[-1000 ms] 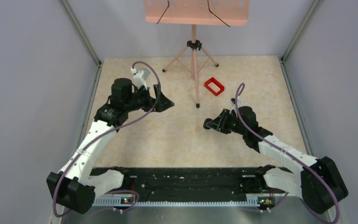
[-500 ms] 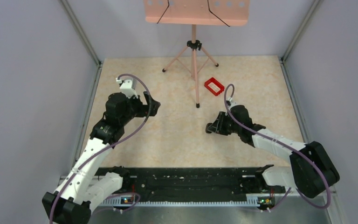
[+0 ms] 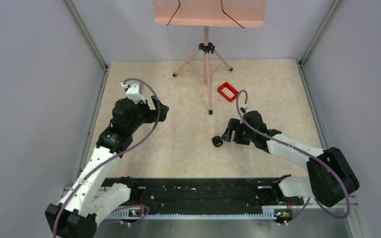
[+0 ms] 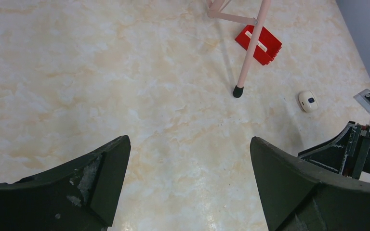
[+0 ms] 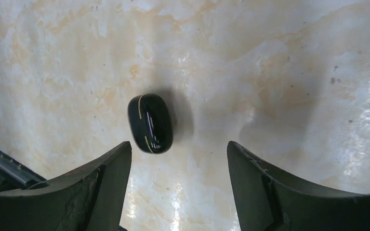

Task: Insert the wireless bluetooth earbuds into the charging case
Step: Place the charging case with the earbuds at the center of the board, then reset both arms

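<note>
The charging case [image 5: 150, 123] is a glossy black oval with its lid closed, lying on the marble table. In the top view the charging case [image 3: 218, 141] sits just left of my right gripper [image 3: 226, 134]. My right gripper [image 5: 179, 147] is open with nothing between its fingers, and the case lies just beyond its left fingertip. On the left side of the table my left gripper [image 3: 159, 110] hovers wide open; in its wrist view the left gripper [image 4: 189, 139] has only bare table between its fingers. The earbuds are out of view.
A small red tray [image 3: 227, 91] lies at the back, beside the pink tripod stand [image 3: 206, 49], whose front foot [image 4: 238, 91] rests mid-table. A small white oval object [image 4: 308, 101] lies near the right arm [image 4: 361, 149]. Grey walls enclose the table.
My right gripper has opened and let go of the charging case, which now rests on the table to its left. The left arm drew back toward the left earlier and then held still.
</note>
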